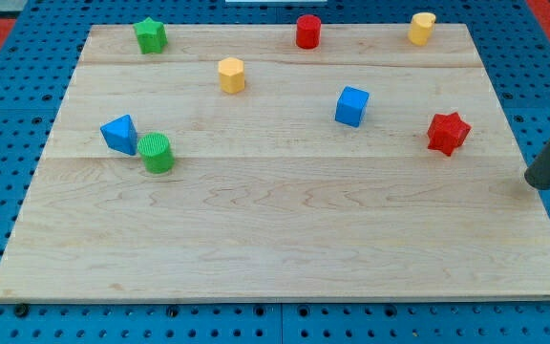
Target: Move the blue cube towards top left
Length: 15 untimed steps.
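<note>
The blue cube (pixel 351 105) sits on the wooden board (pixel 275 229), right of centre in the upper half. My tip (pixel 537 180) is at the view's right edge of the board, well to the right of and below the cube. The red star (pixel 448 133) lies between the cube and my tip. The tip touches no block.
A yellow hexagonal block (pixel 231 75) lies up-left of the cube. A red cylinder (pixel 307 32), a yellow block (pixel 421 28) and a green star (pixel 150 35) stand along the top edge. A blue triangular block (pixel 119 134) and a green cylinder (pixel 157 153) sit at the left.
</note>
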Motion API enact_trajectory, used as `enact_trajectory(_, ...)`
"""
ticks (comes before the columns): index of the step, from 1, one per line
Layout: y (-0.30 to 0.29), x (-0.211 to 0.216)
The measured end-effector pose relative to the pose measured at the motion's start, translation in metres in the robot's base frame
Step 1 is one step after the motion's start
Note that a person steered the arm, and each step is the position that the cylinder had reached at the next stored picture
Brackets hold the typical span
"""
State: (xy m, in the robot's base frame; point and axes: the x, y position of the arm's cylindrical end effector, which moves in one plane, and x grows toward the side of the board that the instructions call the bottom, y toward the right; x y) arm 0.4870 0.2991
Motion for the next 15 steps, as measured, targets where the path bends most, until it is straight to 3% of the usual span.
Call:
enact_trajectory(2,-0.026,0.000)
enact_trajectory(4,-0.147,-0.020)
enact_trajectory(7,-0.124,-0.118)
enact_trajectory(8,-0.154,-0.136)
enact_trajectory(12,-0.182,-0.132)
enact_trajectory(13,-0.219,-0.066)
enact_trajectory(14,-0.240,-0.031)
enact_trajectory(15,-0.170,-0.061)
